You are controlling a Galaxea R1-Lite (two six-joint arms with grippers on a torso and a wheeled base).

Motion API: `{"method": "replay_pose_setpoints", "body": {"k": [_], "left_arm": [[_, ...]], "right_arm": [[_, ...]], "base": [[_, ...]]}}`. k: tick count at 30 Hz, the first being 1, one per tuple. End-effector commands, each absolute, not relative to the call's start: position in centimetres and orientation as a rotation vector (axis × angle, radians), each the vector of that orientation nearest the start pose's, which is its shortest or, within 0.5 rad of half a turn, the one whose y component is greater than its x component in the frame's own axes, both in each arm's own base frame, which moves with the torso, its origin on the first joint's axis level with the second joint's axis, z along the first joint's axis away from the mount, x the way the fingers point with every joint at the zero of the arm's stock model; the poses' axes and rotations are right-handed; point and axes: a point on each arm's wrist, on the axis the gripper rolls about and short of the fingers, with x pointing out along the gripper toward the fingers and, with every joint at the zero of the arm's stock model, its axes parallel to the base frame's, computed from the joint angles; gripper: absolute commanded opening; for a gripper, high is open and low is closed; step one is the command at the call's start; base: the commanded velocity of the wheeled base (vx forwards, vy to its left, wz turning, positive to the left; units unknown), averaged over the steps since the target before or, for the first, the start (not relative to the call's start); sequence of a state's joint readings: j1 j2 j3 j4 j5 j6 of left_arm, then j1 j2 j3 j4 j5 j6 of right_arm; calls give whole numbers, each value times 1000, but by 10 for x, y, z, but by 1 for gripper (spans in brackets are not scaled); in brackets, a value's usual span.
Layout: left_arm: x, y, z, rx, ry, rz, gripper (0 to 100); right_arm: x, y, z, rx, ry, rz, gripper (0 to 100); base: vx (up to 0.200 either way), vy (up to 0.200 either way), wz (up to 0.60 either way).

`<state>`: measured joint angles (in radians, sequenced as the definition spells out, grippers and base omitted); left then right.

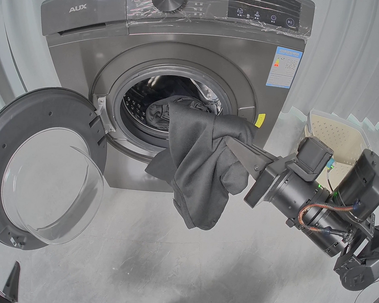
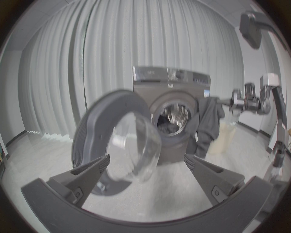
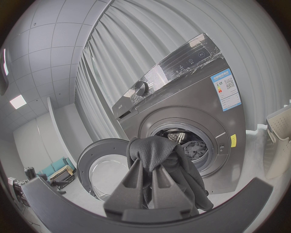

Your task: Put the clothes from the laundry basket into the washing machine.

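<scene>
A grey front-loading washing machine (image 1: 171, 41) stands ahead, its round door (image 1: 38, 165) swung wide to the left. Clothes (image 1: 158, 111) lie in the drum. My right gripper (image 1: 231, 144) is shut on a black garment (image 1: 205, 168) that hangs in front of the drum opening, its lower part draped below the rim. The right wrist view has the garment (image 3: 160, 154) bunched at the fingertips (image 3: 138, 170) before the machine (image 3: 188, 121). My left gripper (image 2: 145, 160) is open and low at the left, facing the door (image 2: 118, 142). The cream laundry basket (image 1: 340, 143) stands right of the machine.
Pale curtains (image 1: 364, 54) hang behind and beside the machine. Bare grey floor (image 1: 148, 250) spreads in front of it. The open door juts out over the floor on the left.
</scene>
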<state>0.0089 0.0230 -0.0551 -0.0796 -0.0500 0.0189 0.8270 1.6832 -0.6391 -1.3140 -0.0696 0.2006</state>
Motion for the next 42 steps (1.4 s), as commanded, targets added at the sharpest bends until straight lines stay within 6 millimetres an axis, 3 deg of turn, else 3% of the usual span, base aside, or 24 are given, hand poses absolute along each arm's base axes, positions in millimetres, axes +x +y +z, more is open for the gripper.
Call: {"method": "replay_pose_setpoints", "body": {"k": [1, 4, 8, 10, 11, 16, 22, 29, 33, 42], "left_arm": [[-27, -3, 184, -37, -306, -28, 100], [7, -6, 176, -29, -91, -256, 100], [34, -9, 171, 11, 41, -415, 100], [37, -10, 172, 15, 49, -429, 100], [54, -12, 171, 26, 103, -499, 100], [95, -25, 167, 20, 189, -609, 100], [132, -45, 162, 29, 216, -643, 100], [156, -65, 150, 35, 275, -681, 100], [182, -76, 143, 36, 302, -679, 100], [189, -99, 143, -8, 316, -753, 100]], "right_arm": [[204, 217, 213, 315, -185, 770, 0], [213, 227, 215, 328, -202, 745, 0], [224, 235, 216, 343, -230, 724, 0], [225, 236, 216, 345, -235, 723, 0], [230, 240, 218, 358, -261, 722, 0], [237, 248, 218, 367, -278, 723, 0], [241, 252, 212, 366, -278, 724, 0], [240, 253, 211, 365, -274, 727, 0], [240, 255, 207, 359, -260, 729, 0], [240, 260, 204, 358, -253, 736, 0]], "base": [[0, 0, 0], [0, 0, 0], [0, 0, 0], [0, 0, 0], [0, 0, 0], [0, 0, 0], [0, 0, 0], [0, 0, 0], [0, 0, 0], [0, 0, 0]]}}
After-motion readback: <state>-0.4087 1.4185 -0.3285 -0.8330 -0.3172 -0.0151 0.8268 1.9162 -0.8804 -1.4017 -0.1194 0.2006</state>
